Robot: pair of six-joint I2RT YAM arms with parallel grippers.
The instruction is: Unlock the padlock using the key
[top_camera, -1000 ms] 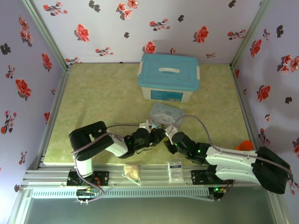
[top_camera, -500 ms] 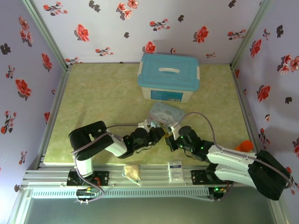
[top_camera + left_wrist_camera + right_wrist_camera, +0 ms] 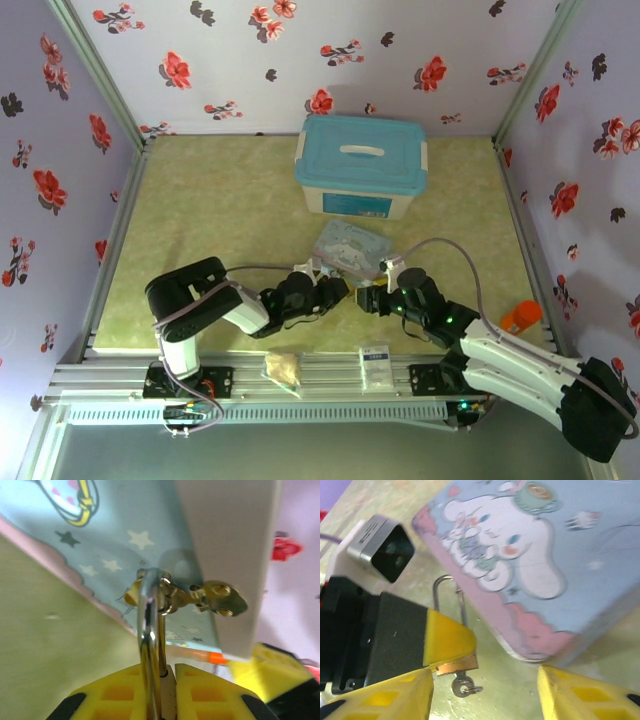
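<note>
From above, the table (image 3: 200, 200) has bare mat across the far part of its left half and into the far-left corner. A blue-lidded storage box (image 3: 362, 165) stands at the middle of the far edge. The cartoon tin (image 3: 350, 248) lies nearer the centre, apart from the box. The left gripper (image 3: 338, 292) and the right gripper (image 3: 362, 298) meet tip to tip just off the tin's near edge. Only a thin strip of mat separates them from the near edge. On the rail along that edge lie a crumpled packet (image 3: 283, 367) and a small white card (image 3: 376, 362). An orange object (image 3: 520, 317) sits by the right edge, beside the right arm.

In the left wrist view, the left claw's yellow fingers (image 3: 120, 695) are pressed almost together on the padlock (image 3: 149, 630). Its silvery shackle rises from the narrow slit between them. The tin's starred lid and pink rim stand close behind, and open mat lies to the left.

In the right wrist view, the right claw's fingers (image 3: 385, 700) are spread wide and grip nothing. The padlock's coppery body peeks out under the left claw's finger, close to the tin's rim. The key (image 3: 464, 687) hangs at the lock's lower end, in the gap between the right claw's fingers. I cannot tell whether it is seated in the keyhole.
</note>
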